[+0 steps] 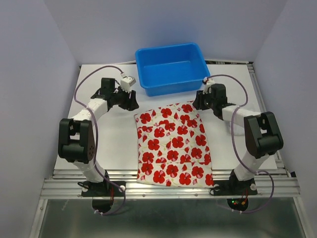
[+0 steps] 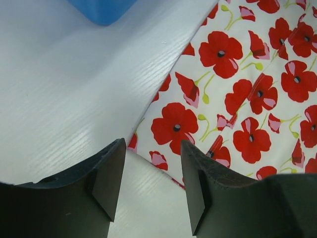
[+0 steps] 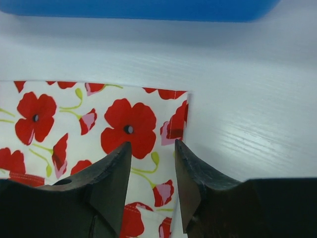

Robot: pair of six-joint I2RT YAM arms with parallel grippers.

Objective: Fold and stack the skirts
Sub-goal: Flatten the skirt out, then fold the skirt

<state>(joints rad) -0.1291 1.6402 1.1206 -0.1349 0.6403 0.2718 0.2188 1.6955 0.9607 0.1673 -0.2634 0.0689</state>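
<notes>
The white skirt with red flowers (image 1: 173,144) lies flat on the table, from the tub's front to the near edge. It also shows in the left wrist view (image 2: 237,89) and the right wrist view (image 3: 94,124). My left gripper (image 1: 132,103) is open and empty, low at the skirt's far left corner (image 2: 132,144). My right gripper (image 1: 199,102) is open and empty, its fingers (image 3: 116,171) straddling the skirt's far right edge near the corner (image 3: 184,94). The plain white skirt lies at the right of the table, partly hidden under my right arm.
A blue plastic tub (image 1: 172,68) stands at the back centre of the white table (image 1: 114,144), just beyond the skirt. Its rim shows in the left wrist view (image 2: 101,10) and the right wrist view (image 3: 138,9). Grey walls close in both sides.
</notes>
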